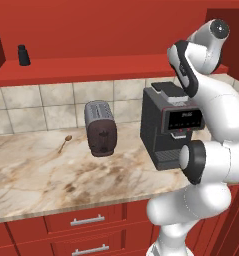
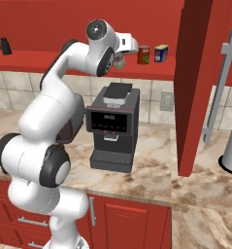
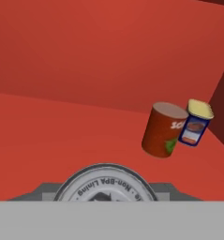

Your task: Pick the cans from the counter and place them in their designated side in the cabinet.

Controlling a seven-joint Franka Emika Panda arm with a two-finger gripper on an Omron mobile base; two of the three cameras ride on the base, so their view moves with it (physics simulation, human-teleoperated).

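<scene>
The gripper (image 2: 118,61) seemingly clasps the silvery can (image 3: 105,183) over the shelf (image 3: 62,131), lined up to join the red can (image 3: 162,130) standing at two o'clock beside the blue can (image 3: 196,123).

From here the shelf (image 3: 48,126) of the cabinet lies bare and red ahead of my pincer (image 2: 121,59), with open room to the left. On the right the dark red can (image 3: 162,130) and the blue-and-yellow can (image 3: 196,123) stand near each other, close against the cabinet's side wall (image 3: 223,112). Below, the coffee machine (image 2: 112,127) blocks a straight drop to the worktop (image 2: 151,165). Far left, a black shaker (image 1: 23,55) stands alone.
</scene>
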